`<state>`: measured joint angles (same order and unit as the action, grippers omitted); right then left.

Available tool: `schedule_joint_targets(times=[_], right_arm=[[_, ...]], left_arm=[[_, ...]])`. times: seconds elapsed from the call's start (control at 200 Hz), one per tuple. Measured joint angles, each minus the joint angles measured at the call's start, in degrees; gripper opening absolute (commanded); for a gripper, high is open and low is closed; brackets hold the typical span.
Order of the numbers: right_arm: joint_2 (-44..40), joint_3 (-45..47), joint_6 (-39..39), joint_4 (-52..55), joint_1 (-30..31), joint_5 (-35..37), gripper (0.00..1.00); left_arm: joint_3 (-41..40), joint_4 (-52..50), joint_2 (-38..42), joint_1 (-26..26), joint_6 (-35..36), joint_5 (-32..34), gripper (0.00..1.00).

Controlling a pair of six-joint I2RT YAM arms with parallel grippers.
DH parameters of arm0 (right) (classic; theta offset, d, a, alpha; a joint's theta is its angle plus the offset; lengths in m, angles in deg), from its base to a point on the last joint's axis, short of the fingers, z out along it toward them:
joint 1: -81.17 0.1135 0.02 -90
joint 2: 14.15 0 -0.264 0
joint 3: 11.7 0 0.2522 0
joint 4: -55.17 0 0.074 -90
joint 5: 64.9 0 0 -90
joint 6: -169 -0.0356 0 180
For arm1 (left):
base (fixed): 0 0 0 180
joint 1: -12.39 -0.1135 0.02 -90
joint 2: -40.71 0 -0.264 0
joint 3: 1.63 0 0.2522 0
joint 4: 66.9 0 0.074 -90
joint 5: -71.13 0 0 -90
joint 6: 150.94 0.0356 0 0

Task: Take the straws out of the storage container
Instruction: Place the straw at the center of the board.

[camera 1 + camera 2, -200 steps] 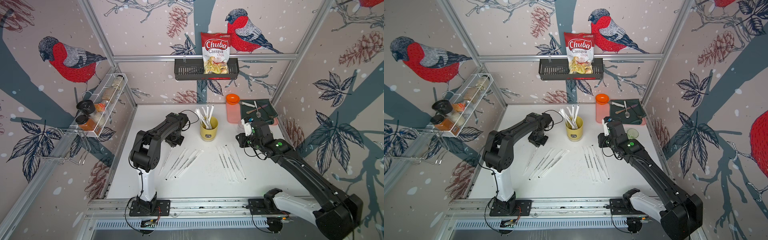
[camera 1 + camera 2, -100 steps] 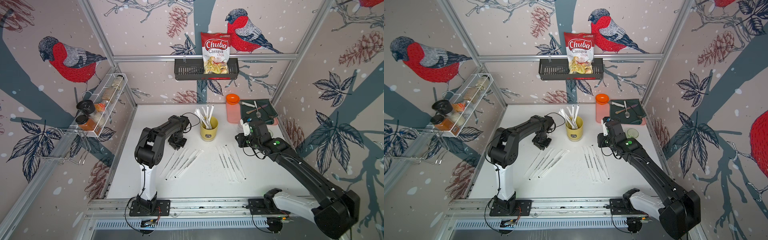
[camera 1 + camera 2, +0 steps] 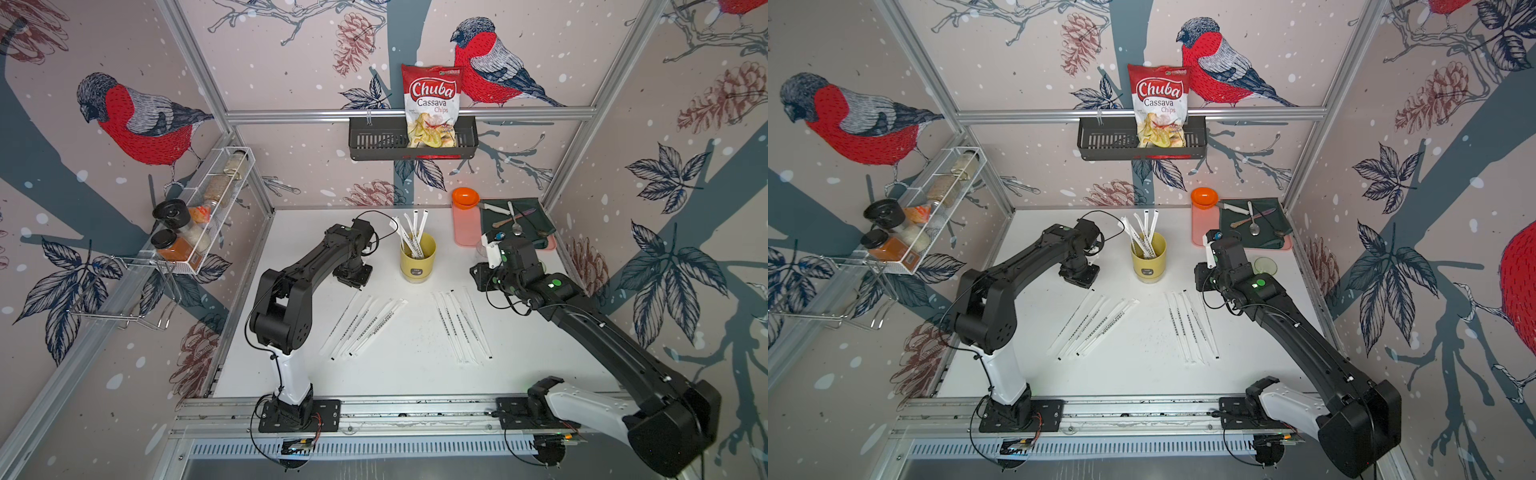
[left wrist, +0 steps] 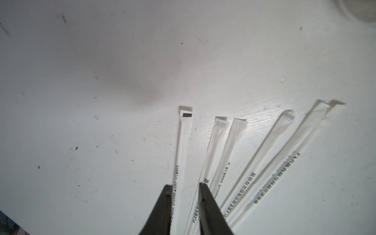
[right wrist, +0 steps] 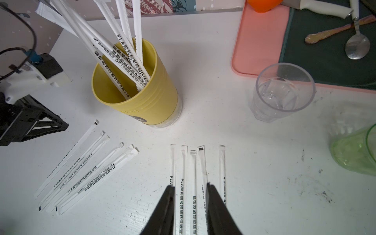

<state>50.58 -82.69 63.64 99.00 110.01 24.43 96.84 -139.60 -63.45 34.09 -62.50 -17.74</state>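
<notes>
**Yellow cup** [image 3: 417, 261]: stands upright on the white table [image 3: 415, 374], toward the back and between the two arms. Several wrapped straws [image 3: 412, 232] stand in it, leaning and fanning out above the rim. The right wrist view shows their lower ends resting inside the cup.

**Straws on the table:** two groups lie flat in front of the cup.
- The left group [image 3: 365, 326] counts six, fanned out, with the far ends pointing toward the cup's left side.
- The right group [image 3: 461, 326] counts five, side by side and nearly parallel.

**Left gripper** [image 4: 185, 185]: sits low over the far end of the left group, just left of the cup in both top views. The jaws are parted. The outermost straw [image 4: 183, 142], the one with a black tip, lies on the table between them. A gap shows between it and one finger [image 4: 209, 203], so nothing is clamped.

**Right gripper** [image 5: 190, 186]: hangs over the far end of the right group, to the right of the cup. The jaws are parted and empty. The straws seen between them lie on the table below.

**Surroundings:**
- A clear glass [image 5: 282, 93] stands right of the cup, with a green glass [image 5: 356, 152] further right.
- Behind them lies a pink tray [image 5: 260, 40] carrying cutlery.
- An orange bowl stands at the tray's left edge.
</notes>
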Motion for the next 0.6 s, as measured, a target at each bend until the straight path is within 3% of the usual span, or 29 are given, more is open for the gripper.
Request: schedule_joint_targets(times=[0.195,0.42,0.6], right_arm=[[4.1,-4.0,-1.2,-1.8,0.5,0.0,0.35],[17.2,-14.2,-1.5,-6.5,1.7,-0.5,0.35],[28.3,-23.6,-1.5,-8.5,3.8,-1.6,0.35]], left_arm=[[-3.4,8.3,12.2,-0.3,-0.6,-3.4,0.28],[-17.0,33.1,28.0,-0.4,-3.1,-11.5,0.34],[-24.3,47.4,34.5,-0.6,-6.1,-18.7,0.34]])
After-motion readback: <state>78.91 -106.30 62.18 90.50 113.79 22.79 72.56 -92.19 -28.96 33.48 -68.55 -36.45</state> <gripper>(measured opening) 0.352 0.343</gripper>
